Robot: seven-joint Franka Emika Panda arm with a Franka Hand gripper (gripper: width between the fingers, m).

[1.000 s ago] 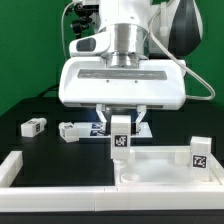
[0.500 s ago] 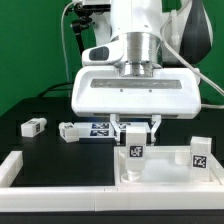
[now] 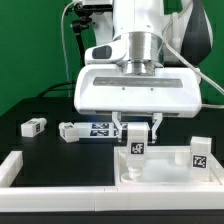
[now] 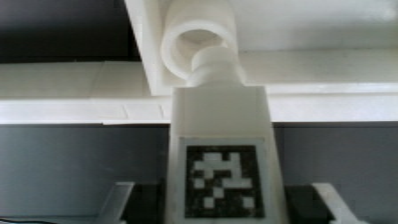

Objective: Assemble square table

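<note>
Black counter [image 3: 40,145], green wall [image 3: 30,50] behind. Tool [image 3: 136,135] clamped on an upright leg [image 3: 136,150] over the tabletop [image 3: 165,172]; wrist view shows its tip at a rounded socket [image 4: 199,50].

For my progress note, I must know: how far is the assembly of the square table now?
Seemingly done: one leg stands upright on the tabletop, at the exterior view's right. In hand: the gripper holds a second leg upright over the tabletop. Left: this leg must be fixed, and two loose legs lie on the black table, waiting.
</note>
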